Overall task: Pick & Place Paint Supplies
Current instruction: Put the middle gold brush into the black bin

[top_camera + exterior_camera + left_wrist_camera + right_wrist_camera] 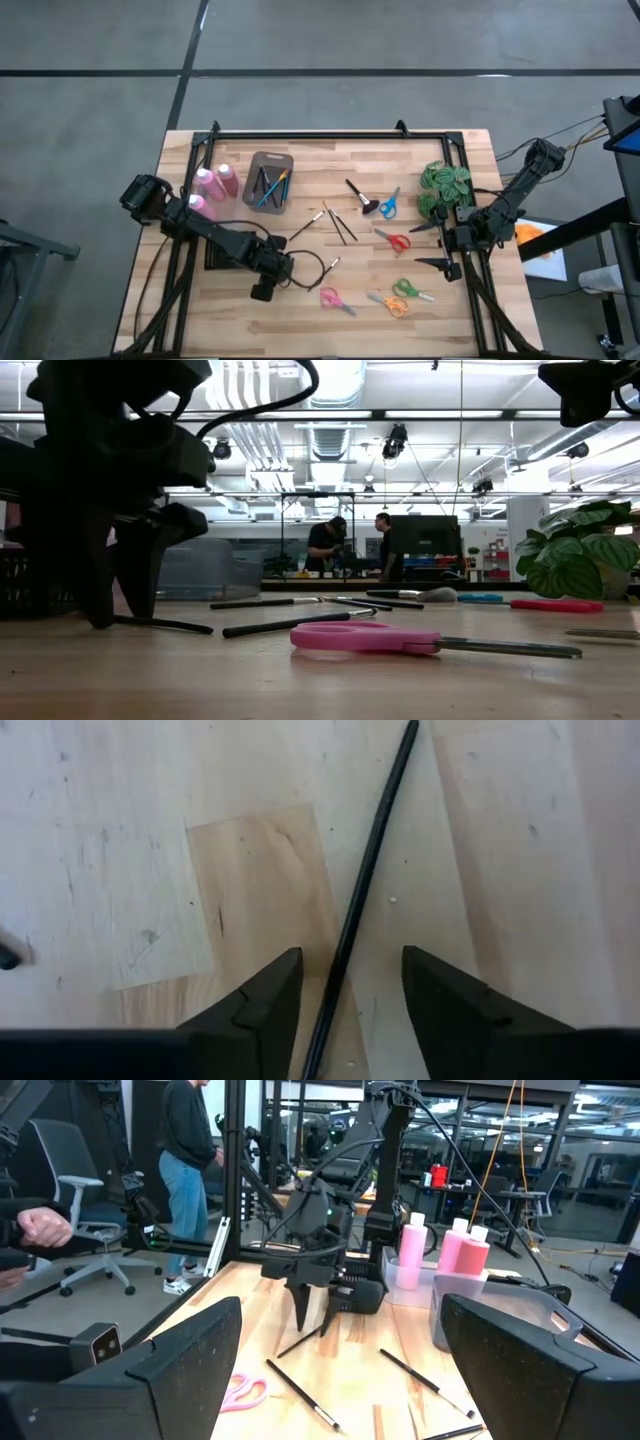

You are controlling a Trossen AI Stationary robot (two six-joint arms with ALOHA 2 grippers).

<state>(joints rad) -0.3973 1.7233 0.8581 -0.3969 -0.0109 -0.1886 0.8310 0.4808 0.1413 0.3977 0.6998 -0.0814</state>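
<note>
Left gripper (345,1010) is hovering low over the pale wooden table (120,840), jaws partly apart, straddling a thin black-handled paintbrush (365,890) lying flat between its fingers; neither finger is visibly touching it. Right gripper (432,245) is waiting wide open and empty beside the green leafy plant (445,185).

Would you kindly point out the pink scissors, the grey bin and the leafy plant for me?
pink scissors (350,637), low view, on the pink handle.
grey bin (258,160), high view, on its rim.
leafy plant (446,186), high view, on its leaves.
</note>
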